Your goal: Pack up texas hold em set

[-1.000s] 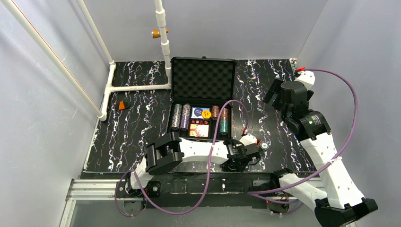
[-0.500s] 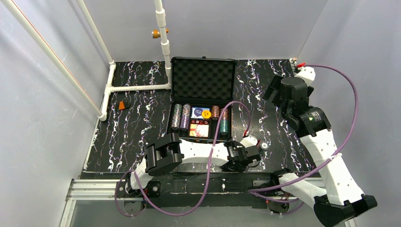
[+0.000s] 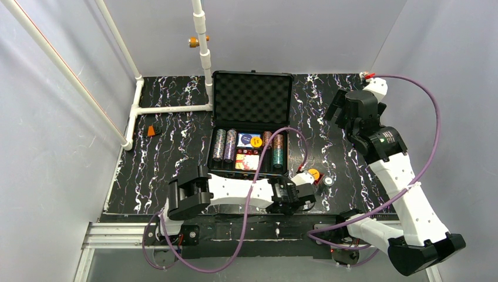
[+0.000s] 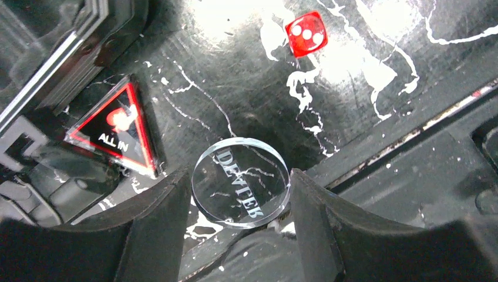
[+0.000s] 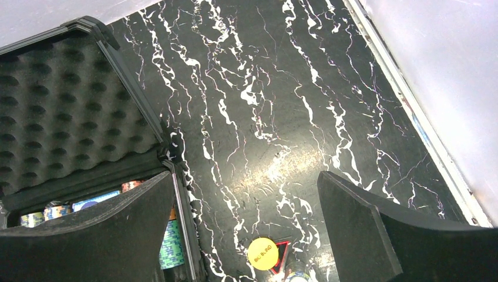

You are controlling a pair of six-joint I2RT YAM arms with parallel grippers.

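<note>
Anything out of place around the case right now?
Yes. Several set pieces lie loose on the table right of the open case: a red die, a triangular ALL IN marker, a clear dealer disc between the left gripper's fingers, and a yellow Big Blind disc.

The open case (image 3: 251,126) sits mid-counter (image 3: 170,153), chip rows (image 3: 224,145) inside; right of its near corner lie a disc (image 3: 314,174), dealer button (image 4: 241,190) and die (image 4: 306,34).

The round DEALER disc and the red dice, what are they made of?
The DEALER disc looks like clear, glossy plastic, maybe acrylic: the marbled table shows through it. The red dice seems translucent shiny plastic with white dots.
</note>
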